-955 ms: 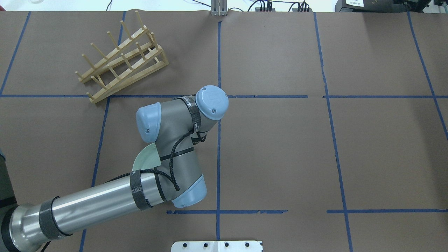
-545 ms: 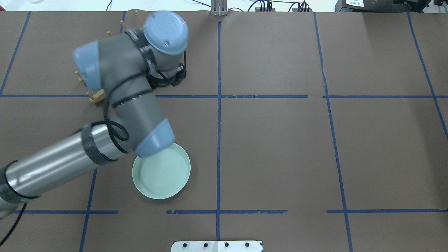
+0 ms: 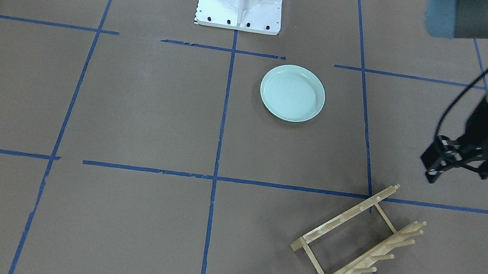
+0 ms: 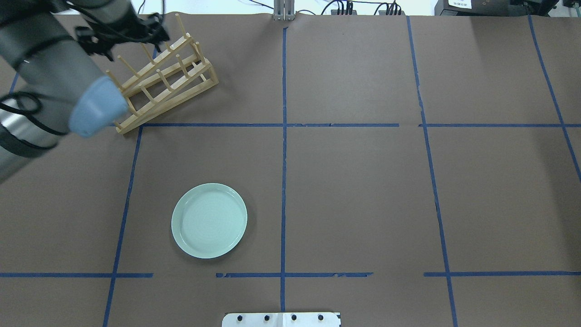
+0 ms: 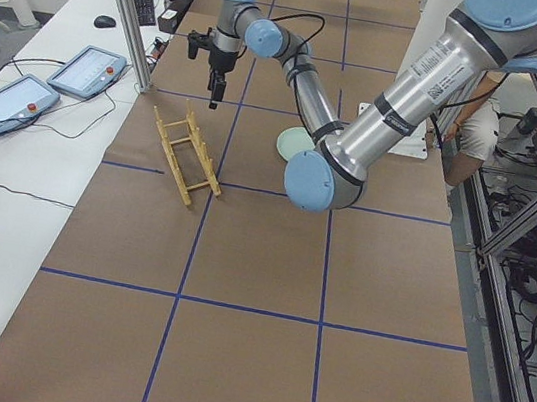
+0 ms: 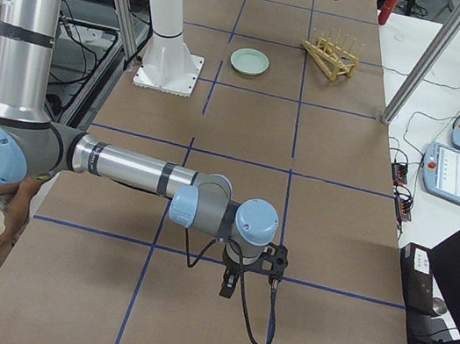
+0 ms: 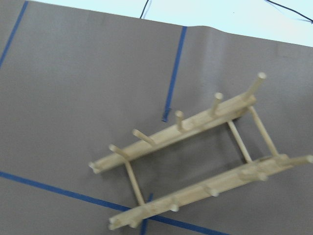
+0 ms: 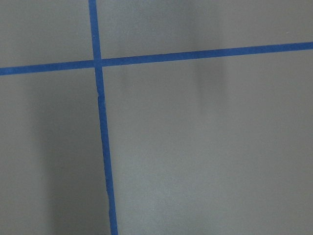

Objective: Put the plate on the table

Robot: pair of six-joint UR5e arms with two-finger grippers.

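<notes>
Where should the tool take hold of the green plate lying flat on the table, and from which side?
On the plate, probably the raised rim, from straight above, one finger inside, one outside. It lies flat on the table, so no finger can go beneath.

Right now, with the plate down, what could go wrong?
1. The left gripper hangs over the wooden rack; a low retreat could clip its pegs and drag it.
2. The plate lies flat on the table, untouched; a low sweep back toward the base might knock it.
</notes>
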